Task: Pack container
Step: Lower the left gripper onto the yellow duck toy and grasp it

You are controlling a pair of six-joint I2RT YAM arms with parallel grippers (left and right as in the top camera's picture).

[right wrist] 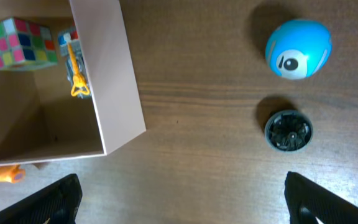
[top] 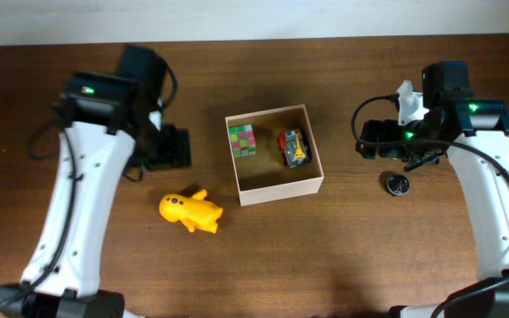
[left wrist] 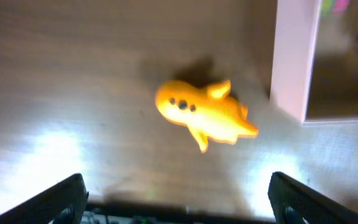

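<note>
Two tools hang over the brown wooden counter (top: 343,256), one to either side of the container (top: 281,193). The container stands near the middle of the counter, square and open at the top, with white outer walls and a tan inside. In it lie a colour-patched cube (top: 242,140) and a toy car (top: 293,147), side by side toward the far wall, and the near half of its floor is bare.

The left tool (left wrist: 179,205) is spread wide, its two fingers showing only at the bottom corners of the left wrist view, and it holds nothing. The container's white wall (left wrist: 294,56) sits off to the upper right of this tool, apart from it. A yellow toy (left wrist: 204,115) lies on the counter ahead of the gap between the fingers, just beside the container's corner but not touching the fingers.

The right tool (right wrist: 188,205) is likewise wide open and empty-handed. From its wrist view the container (right wrist: 120,68) lies to the upper left, with the cube (right wrist: 18,43) and car (right wrist: 73,62) visible inside. To the right, well clear of the container, a blue ball (right wrist: 298,48) and a dark round disc (right wrist: 288,131) rest on the counter, the disc nearer the tool.
</note>
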